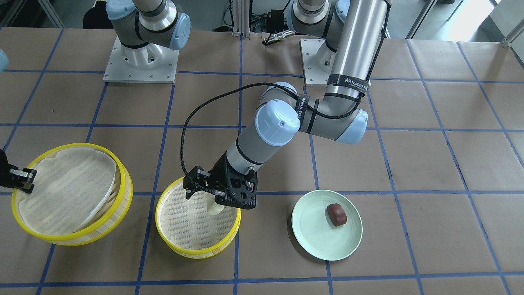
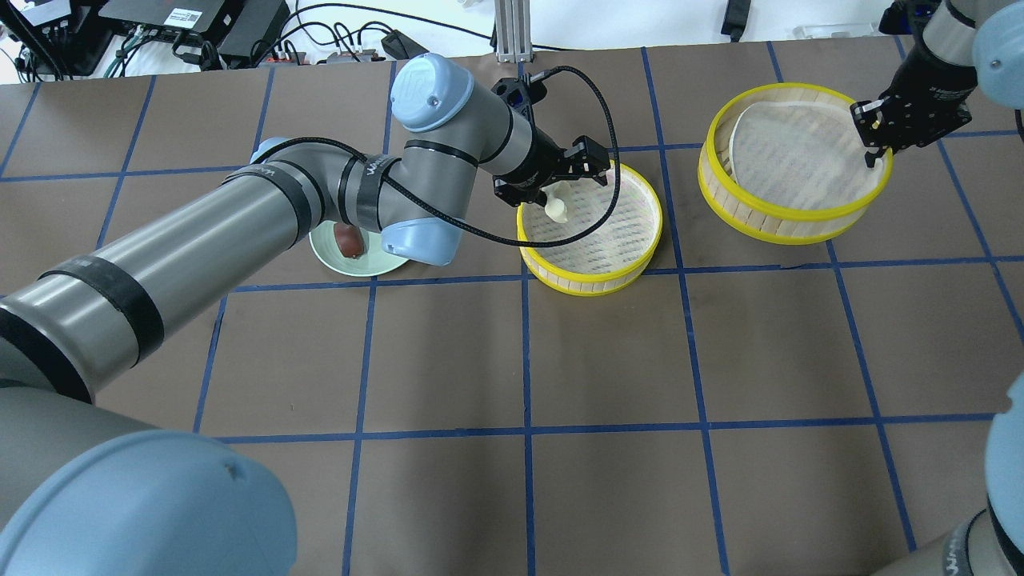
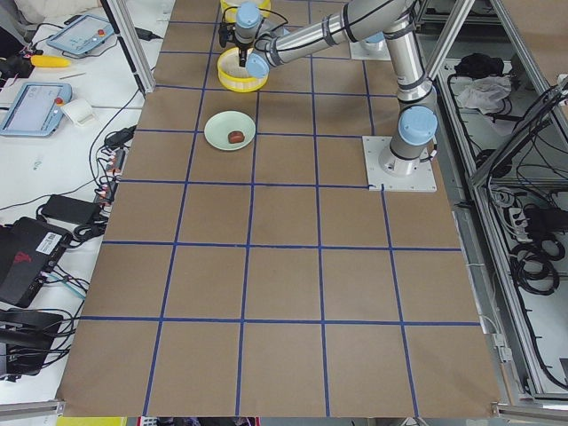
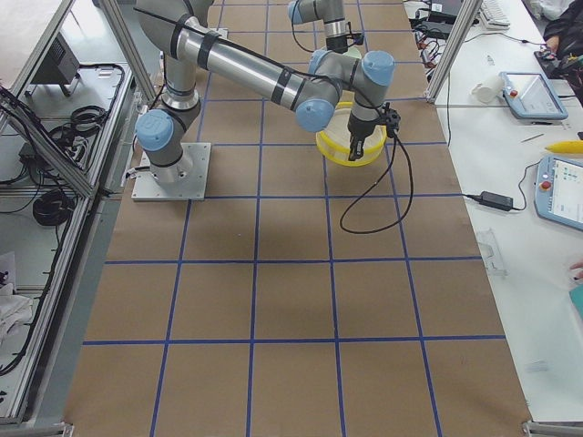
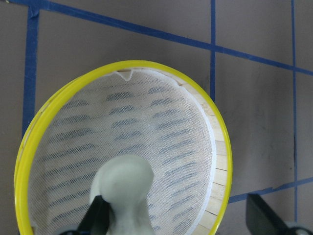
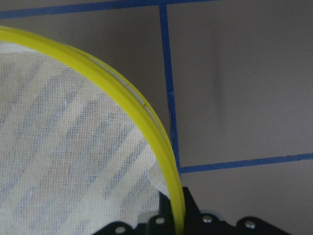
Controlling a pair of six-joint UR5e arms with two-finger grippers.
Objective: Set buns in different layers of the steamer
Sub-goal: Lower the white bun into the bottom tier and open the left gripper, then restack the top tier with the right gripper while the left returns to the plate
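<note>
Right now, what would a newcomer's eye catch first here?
The left gripper has let go of the cream-white bun over the middle steamer tier. The right gripper clamps the rim of the second tier on the robot's right. The reddish-brown bun lies alone on the green plate.

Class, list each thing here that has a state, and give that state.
Left claw, open.
Right claw, shut on rim of tilted tier.
White bun, let go over flat tier.
Brown bun, lying on plate.
Flat tier, level, lined, empty.
Tilted tier, lined, empty.

"WANJEED" on black strap (image 1: 348,79)
</note>
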